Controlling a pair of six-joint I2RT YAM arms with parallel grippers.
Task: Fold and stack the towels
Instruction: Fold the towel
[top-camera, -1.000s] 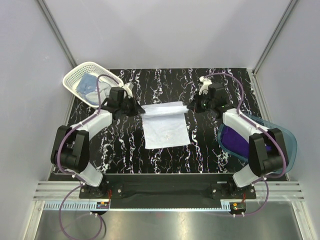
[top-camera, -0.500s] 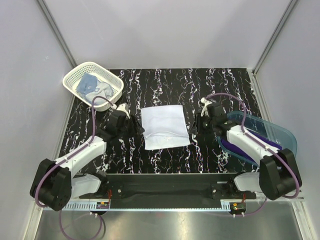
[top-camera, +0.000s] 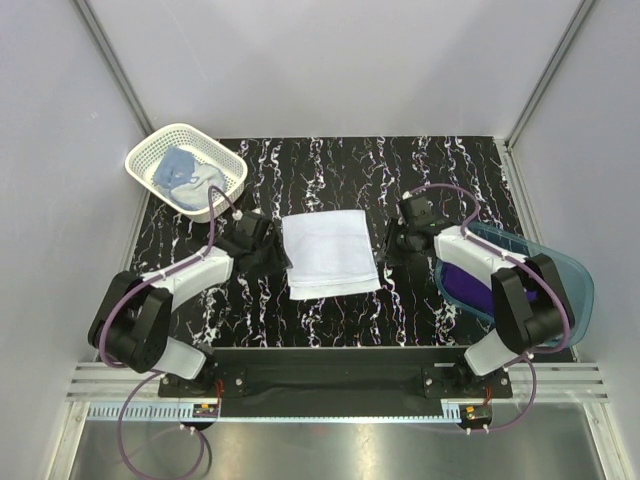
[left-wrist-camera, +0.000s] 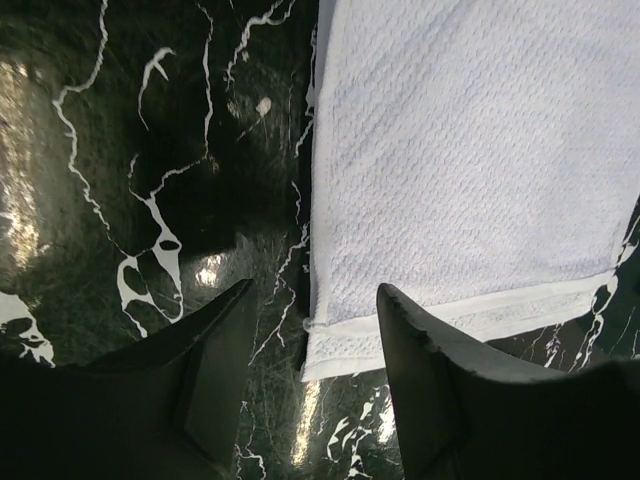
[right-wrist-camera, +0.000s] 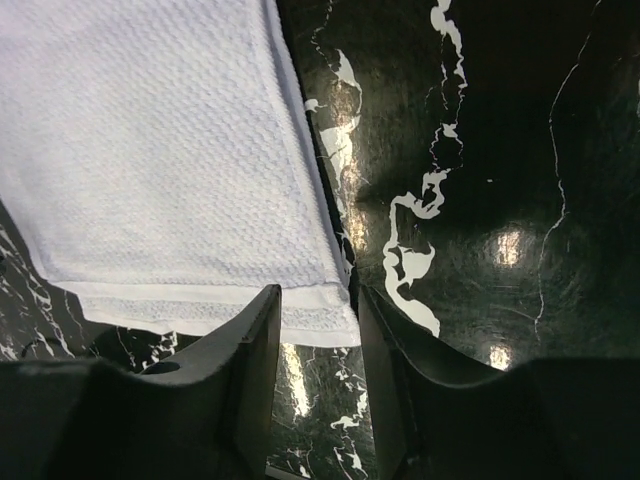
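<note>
Lying flat mid-table: folded white towel (top-camera: 330, 254). Left hand (left-wrist-camera: 312, 300) open, empty, at towel's left edge; right hand (right-wrist-camera: 318, 300) open, empty, at right edge. Blue towel (top-camera: 180, 172) in basket (top-camera: 160, 138), far-left corner; purple towel (top-camera: 462, 280) in tub (top-camera: 575, 275), right edge.

You're in a robot test cell, a lab rig, not a home. Blank grey panel walls (top-camera: 330, 70) close in ahead of and outboard of the left gripper (top-camera: 278, 262) and right gripper (top-camera: 386, 252). Aluminium struts (top-camera: 104, 55) climb the corners, a marble-print tabletop (top-camera: 330, 170) lies beneath them, and a slotted metal rail (top-camera: 110, 378) sits behind.
</note>
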